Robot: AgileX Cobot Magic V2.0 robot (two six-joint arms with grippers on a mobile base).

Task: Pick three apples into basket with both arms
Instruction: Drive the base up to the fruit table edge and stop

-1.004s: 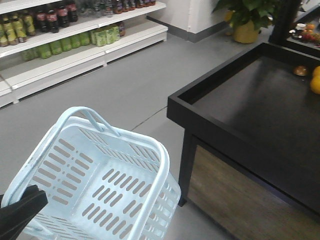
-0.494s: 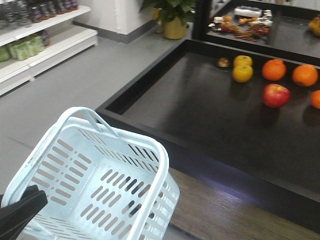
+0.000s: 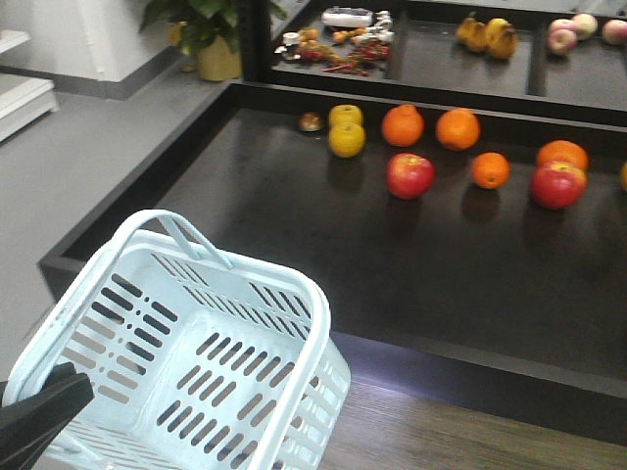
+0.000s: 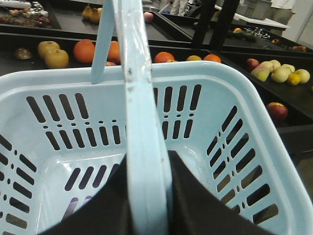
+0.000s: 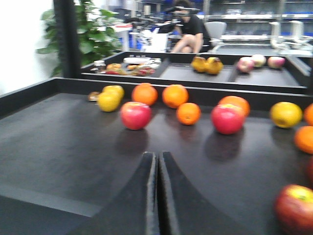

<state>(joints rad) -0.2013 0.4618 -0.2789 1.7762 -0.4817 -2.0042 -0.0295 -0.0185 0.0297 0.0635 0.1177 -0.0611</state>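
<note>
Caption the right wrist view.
Shut black right hand low over the black display tray, dark red apples and orange citrus fruits ahead.

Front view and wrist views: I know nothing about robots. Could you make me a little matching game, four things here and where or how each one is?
Things
1 basket
2 right tool
3 potted plant
4 left apple

Place or state
A on the grey floor
B shut, holding nothing
C lying on the black table
D light blue, held up by its handle

Pairs: 1-D, 2-B, 3-A, 4-C
</note>
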